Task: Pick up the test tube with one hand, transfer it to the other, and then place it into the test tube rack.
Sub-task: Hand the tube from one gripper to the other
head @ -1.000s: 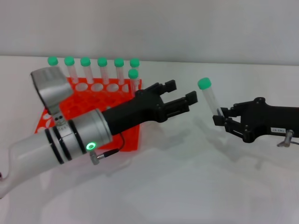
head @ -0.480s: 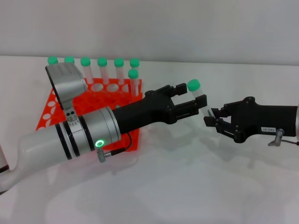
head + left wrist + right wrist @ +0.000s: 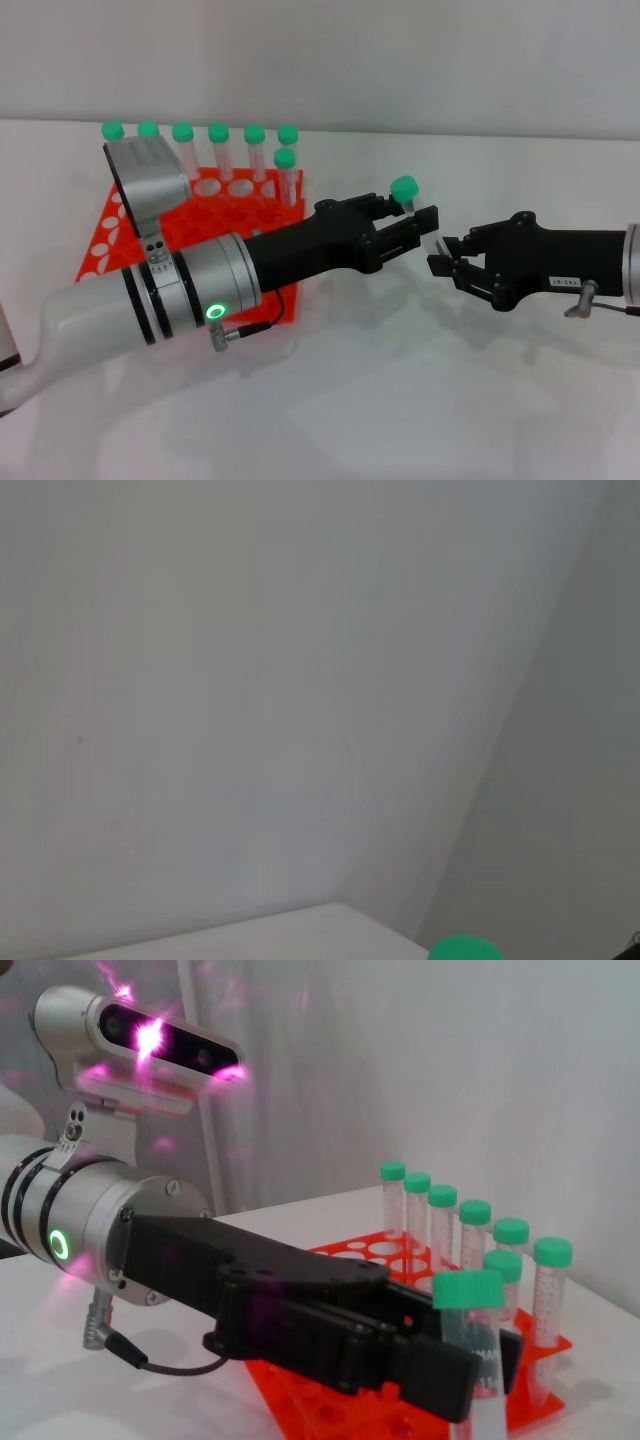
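Observation:
The test tube [image 3: 408, 196], clear with a green cap, stands tilted between the two grippers above the table. My right gripper [image 3: 441, 256], on the slim black forearm, is shut on its lower end. My left gripper [image 3: 410, 211], on the thick silver arm with the green ring light, has its fingers open on either side of the tube's upper part, just below the cap. The right wrist view shows the tube [image 3: 472, 1345] in front of the left gripper [image 3: 490, 1365]. The tube's cap [image 3: 465, 949] shows in the left wrist view. The orange-red rack [image 3: 108, 243] stands behind the left arm.
Several green-capped tubes [image 3: 219, 150] stand in the rack's back rows; they also show in the right wrist view [image 3: 475, 1235]. The left arm's body [image 3: 190, 290] crosses in front of the rack. A white wall rises behind the table.
My right gripper has carried the tube leftward. My left gripper has reached right, so the tube now sits between its fingers.

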You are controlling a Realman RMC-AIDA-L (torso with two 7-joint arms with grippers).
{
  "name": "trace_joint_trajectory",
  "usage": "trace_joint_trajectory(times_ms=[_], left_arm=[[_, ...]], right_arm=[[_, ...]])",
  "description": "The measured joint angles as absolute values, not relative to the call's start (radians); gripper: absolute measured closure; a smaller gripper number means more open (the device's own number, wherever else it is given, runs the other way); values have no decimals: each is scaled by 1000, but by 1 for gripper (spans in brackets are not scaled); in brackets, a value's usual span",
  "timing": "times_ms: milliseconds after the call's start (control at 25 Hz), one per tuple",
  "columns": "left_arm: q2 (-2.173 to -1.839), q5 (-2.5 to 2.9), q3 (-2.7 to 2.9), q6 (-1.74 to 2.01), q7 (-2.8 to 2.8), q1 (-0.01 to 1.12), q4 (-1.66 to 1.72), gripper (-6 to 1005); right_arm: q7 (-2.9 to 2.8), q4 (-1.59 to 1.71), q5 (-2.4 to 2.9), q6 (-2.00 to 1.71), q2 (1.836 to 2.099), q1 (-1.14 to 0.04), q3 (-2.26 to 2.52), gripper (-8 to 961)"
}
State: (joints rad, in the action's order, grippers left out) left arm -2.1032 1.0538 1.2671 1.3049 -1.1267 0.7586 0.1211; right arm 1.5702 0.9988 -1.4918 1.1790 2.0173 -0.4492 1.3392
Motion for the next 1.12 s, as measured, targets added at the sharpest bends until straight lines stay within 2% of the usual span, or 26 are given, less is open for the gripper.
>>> trace_joint_trajectory(times_ms=[240, 480, 680, 1120], left_arm=[[-2103, 1054, 1267, 1305, -1129, 759, 121, 567], [-2101, 1052, 1266, 1305, -1141, 759, 122, 611], [-2102, 1040, 1267, 1306, -1136, 757, 122, 728], [-2102, 1031, 1266, 1305, -1141, 760, 124, 780]], right_arm=[[1569, 1003, -1493, 1178, 2019, -452, 1349, 762], [1568, 1007, -1494, 1178, 2020, -454, 1354, 761], [1568, 1006, -1497, 1176, 2020, -455, 1354, 760], [1550, 976, -1481, 1172, 2015, -474, 1365, 757]])
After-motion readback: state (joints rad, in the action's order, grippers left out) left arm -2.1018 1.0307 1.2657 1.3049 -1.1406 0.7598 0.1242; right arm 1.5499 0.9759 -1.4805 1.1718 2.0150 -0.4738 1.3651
